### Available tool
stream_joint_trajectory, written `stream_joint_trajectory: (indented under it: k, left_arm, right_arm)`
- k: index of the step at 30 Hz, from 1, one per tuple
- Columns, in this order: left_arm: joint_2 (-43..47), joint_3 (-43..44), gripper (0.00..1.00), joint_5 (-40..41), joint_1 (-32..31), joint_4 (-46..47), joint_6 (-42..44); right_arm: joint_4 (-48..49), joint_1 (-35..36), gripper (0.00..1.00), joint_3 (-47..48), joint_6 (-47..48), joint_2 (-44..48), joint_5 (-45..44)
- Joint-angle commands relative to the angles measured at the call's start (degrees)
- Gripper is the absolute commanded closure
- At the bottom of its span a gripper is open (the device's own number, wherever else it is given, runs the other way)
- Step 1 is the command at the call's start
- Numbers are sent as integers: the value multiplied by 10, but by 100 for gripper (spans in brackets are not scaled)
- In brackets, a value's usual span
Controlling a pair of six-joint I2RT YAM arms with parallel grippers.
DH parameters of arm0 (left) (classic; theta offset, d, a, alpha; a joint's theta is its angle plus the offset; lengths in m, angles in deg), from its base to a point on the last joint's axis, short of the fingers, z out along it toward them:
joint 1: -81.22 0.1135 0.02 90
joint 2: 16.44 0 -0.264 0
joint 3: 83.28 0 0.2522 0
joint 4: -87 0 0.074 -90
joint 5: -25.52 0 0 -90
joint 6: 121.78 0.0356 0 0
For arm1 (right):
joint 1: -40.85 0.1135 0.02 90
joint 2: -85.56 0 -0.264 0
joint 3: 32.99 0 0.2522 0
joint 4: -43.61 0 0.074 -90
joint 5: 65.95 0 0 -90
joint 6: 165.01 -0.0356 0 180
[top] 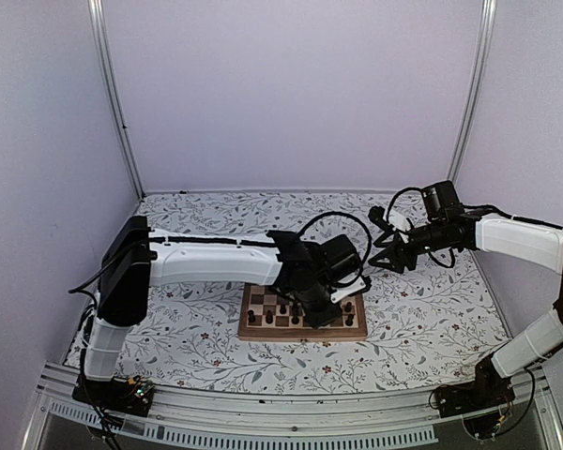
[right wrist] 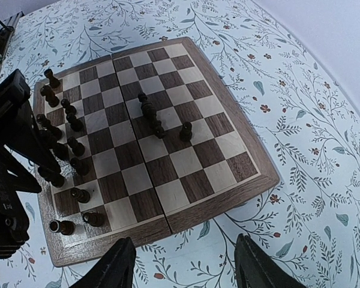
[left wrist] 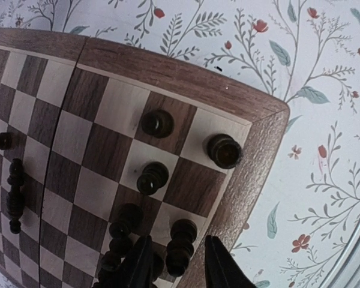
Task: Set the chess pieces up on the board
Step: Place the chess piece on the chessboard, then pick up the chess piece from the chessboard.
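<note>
The wooden board (top: pixel 300 334) lies on the floral table in front of the arms. My left gripper (top: pixel 321 305) hangs low over its right part. In the left wrist view its fingers (left wrist: pixel 219 267) stand a little apart on either side of a dark upright chess piece (left wrist: pixel 180 246) on an edge square, with a gap showing beside the piece. More chess pieces (left wrist: pixel 152 178) stand close by on the board (left wrist: pixel 168 72). My right gripper (top: pixel 385 255) hovers open and empty off the board's right side. Its view shows the board (right wrist: pixel 228 201) with pieces (right wrist: pixel 78 165) massed along one edge and a few (right wrist: pixel 150 114) mid-board.
The left arm (right wrist: pixel 12 138) reaches over the piece-filled edge of the board. Two pieces (left wrist: pixel 14 195) lie on their sides near the board's fold. Flower-patterned tabletop (top: pixel 422 319) surrounds the board, with white walls behind and at the sides.
</note>
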Motion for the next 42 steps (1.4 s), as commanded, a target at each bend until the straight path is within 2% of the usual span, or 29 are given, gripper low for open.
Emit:
stream_joint_trajectory:
  k: [1, 7, 15, 24, 30, 36, 42]
  left_arm:
    - [44, 23, 67, -22, -7, -2, -5]
    - [98, 35, 66, -34, 4, 1, -1]
    - [171, -25, 67, 25, 102, 61, -42]
    - [247, -206, 67, -2, 180, 241, -83]
    - [308, -302, 66, -15, 248, 323, -136]
    - [343, -317, 65, -21, 258, 343, -141]
    - [344, -311, 64, -22, 259, 336, -136]
  right_arm:
    - [-6, 0, 40, -2, 1, -7, -1]
    - [-6, 0, 40, -1, -2, -9, 2]
    - [-17, 2, 42, 50, -25, -27, -11]
    - [-105, 68, 52, 187, -35, -155, -60]
    - [-157, 114, 53, 283, -41, -260, -77]
    - [-198, 116, 52, 372, -57, -345, -88]
    - [-220, 119, 52, 404, -55, -380, -75]
